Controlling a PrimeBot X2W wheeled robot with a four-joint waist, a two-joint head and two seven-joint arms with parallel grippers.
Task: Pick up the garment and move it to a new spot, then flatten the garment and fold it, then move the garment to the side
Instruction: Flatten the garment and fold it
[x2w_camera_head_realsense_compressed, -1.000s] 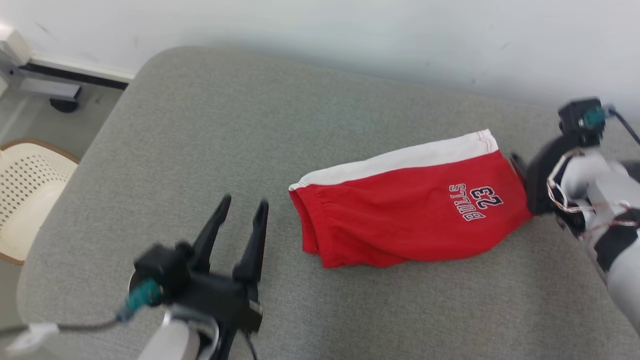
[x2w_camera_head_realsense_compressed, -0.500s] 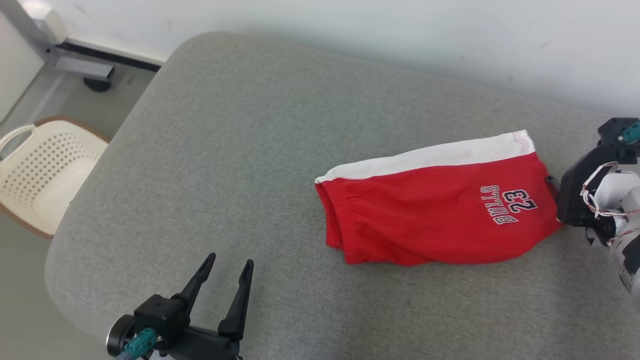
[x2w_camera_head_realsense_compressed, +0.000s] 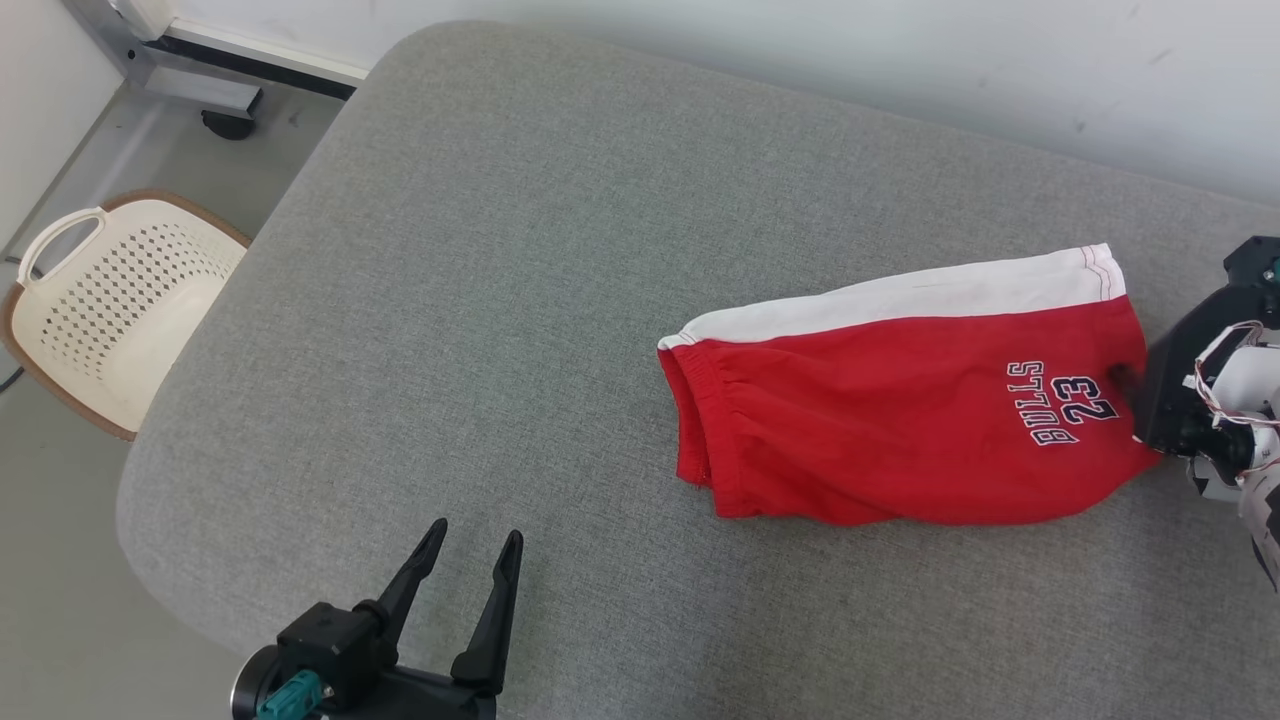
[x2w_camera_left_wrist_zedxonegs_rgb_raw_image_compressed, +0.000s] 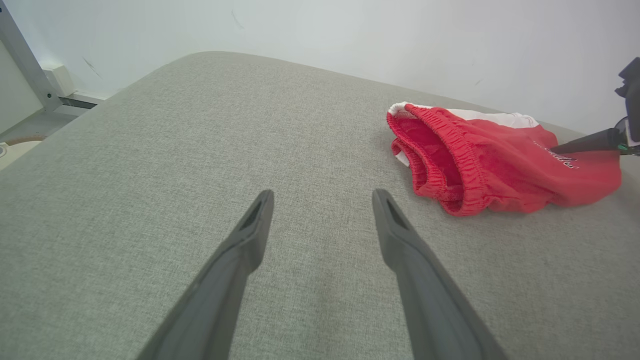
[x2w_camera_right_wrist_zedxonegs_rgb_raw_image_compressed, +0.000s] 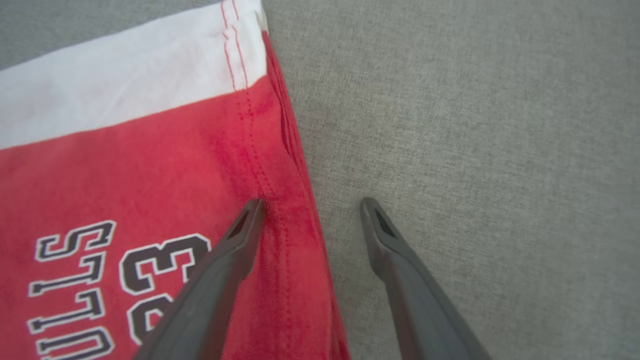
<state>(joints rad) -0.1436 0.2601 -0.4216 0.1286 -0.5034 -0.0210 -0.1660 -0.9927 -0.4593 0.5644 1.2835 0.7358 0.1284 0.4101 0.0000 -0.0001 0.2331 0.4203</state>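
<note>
— Garment (x2w_camera_head_realsense_compressed: 900, 420) first: where is it lying?
— On the grey fabric bench (x2w_camera_head_realsense_compressed: 500, 250), over on the robot's right side, near the white wall (x2w_camera_head_realsense_compressed: 800, 60). It is a pair of red shorts with a white band along the far edge and "BULLS 23" printed near the hem. The gathered waistband faces the robot's left and the hem faces its right.
— And the left tool (x2w_camera_head_realsense_compressed: 475, 533)?
— It hovers over bare bench near the front edge, well apart from the waistband. Its fingers are spread wide with nothing between them.
— The right tool (x2w_camera_right_wrist_zedxonegs_rgb_raw_image_compressed: 311, 202)?
— It is spread just as wide and holds nothing. It straddles the hem: one finger (x2w_camera_right_wrist_zedxonegs_rgb_raw_image_compressed: 240, 235) is over the red cloth beside the number, the other over the grey fabric just past the edge. Whether the finger presses on the cloth, I cannot tell.
— Anything else around?
— A cream perforated basket (x2w_camera_head_realsense_compressed: 120, 300) stands on the floor off the bench's left end.
</note>
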